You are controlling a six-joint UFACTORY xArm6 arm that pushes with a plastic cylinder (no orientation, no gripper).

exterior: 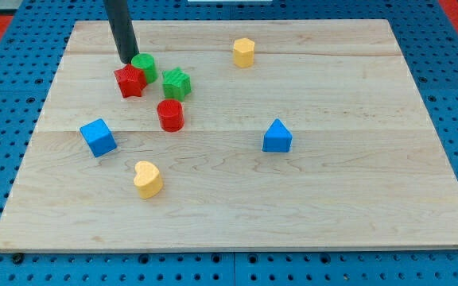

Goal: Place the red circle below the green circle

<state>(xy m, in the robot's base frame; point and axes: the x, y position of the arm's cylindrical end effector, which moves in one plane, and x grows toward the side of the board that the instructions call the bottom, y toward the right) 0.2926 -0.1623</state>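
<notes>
Surface: pale wooden board (237,214) lying on a blue pegboard bench (6,103); a strip of red pegboard shows at the upper left and upper right corners of the frame.

Camera view (only view):
- My tip (126,60) sits in the upper left of the frame, at the upper edge of the cluster, right by the top of the red star (130,80) and just left of the green circle (144,67). Whether it touches either one I cannot tell. The rod is bare; it has nothing to clasp with and carries nothing.
- Green circle and red star are pressed together. The green star (176,83) sits just right of them, slightly apart.
- Red circle (170,114), the block to move: upright, below the green star, lower and to the right of the green circle. Nothing is touching it.
- Bystanders, well apart from the cluster: blue cube (98,137) at left, yellow heart (147,178) lower left, blue triangular block (277,136) right of centre, yellow hexagon-like block (244,52) at top.

Judgement: the red circle is already lower than the green circle but offset to the right, and the red star occupies the spot directly beneath. A leftward push on the red circle seems needed. The tip is currently on the far side of the cluster, so it would have to go round; crossing straight through risks dragging the green circle.
</notes>
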